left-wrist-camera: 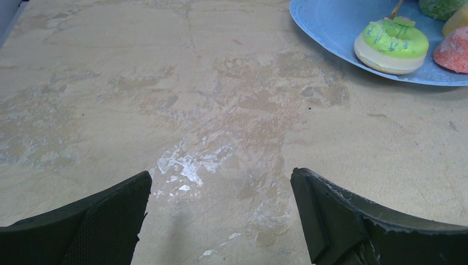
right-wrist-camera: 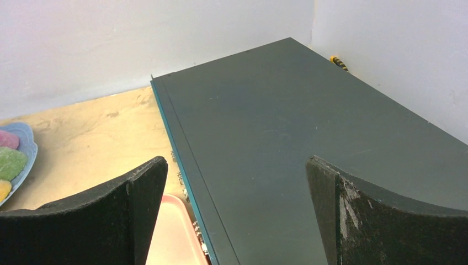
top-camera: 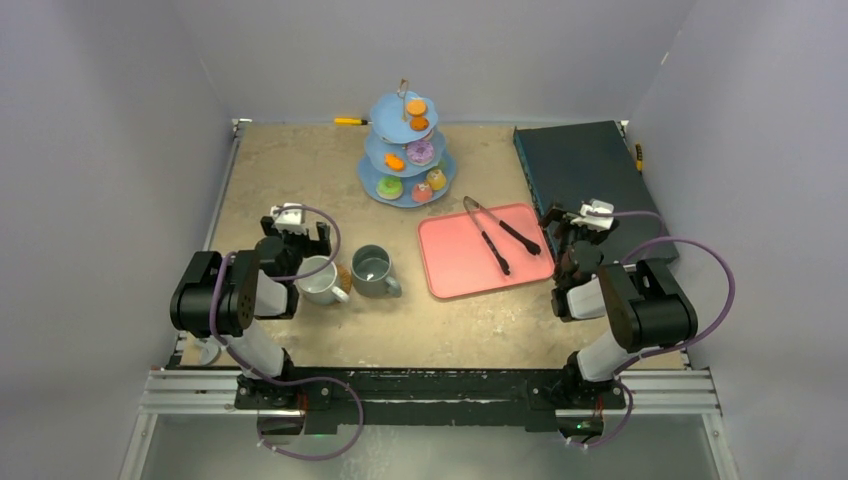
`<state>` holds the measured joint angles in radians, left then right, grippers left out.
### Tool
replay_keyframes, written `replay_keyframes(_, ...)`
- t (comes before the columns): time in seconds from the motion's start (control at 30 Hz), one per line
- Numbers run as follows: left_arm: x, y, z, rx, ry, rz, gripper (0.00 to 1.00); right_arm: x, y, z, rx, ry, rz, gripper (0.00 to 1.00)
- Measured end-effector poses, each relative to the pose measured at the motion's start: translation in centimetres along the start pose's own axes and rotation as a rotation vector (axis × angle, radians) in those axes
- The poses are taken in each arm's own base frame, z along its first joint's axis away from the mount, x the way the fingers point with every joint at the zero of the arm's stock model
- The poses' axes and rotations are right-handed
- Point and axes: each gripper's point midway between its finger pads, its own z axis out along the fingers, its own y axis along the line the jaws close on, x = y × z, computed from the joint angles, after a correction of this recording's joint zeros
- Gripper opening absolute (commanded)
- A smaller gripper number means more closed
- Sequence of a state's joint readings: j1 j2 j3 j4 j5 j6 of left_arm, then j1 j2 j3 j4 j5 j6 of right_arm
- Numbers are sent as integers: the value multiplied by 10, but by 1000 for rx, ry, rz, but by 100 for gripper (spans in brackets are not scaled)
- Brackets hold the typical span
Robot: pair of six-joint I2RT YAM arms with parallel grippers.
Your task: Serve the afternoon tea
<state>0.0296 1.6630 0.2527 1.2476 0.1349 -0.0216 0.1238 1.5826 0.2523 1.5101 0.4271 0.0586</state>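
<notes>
Left end effector (left-wrist-camera: 221,187) and right end effector (right-wrist-camera: 237,171): both spread wide, nothing held.
Doughnuts and cupcakes (top-camera: 420,152) sit on the blue stand (top-camera: 370,181) at desk (top-camera: 300,160) rear; white mug (top-camera: 318,281) and grey-green mug (top-camera: 372,268) stand side by side, near the left end effector.

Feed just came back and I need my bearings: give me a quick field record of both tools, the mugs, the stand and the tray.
left tool: open, empty, above bare table
right tool: open, empty, at the dark box beside the tray
stand: far centre, pastries on all three tiers
mugs: white mug left of grey-green mug, both upright
pink tray: holds only the black tongs
</notes>
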Motion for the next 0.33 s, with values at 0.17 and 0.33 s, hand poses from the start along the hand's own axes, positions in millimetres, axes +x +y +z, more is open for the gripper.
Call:
replay_keyframes(0.17,-1,0,0,-2,-4,1,99,-1,0,0,0,-5,2,98)
replay_keyframes(0.33,0,1,0,-7,-1,5,99,-2,0,0,0,-8,3,98)
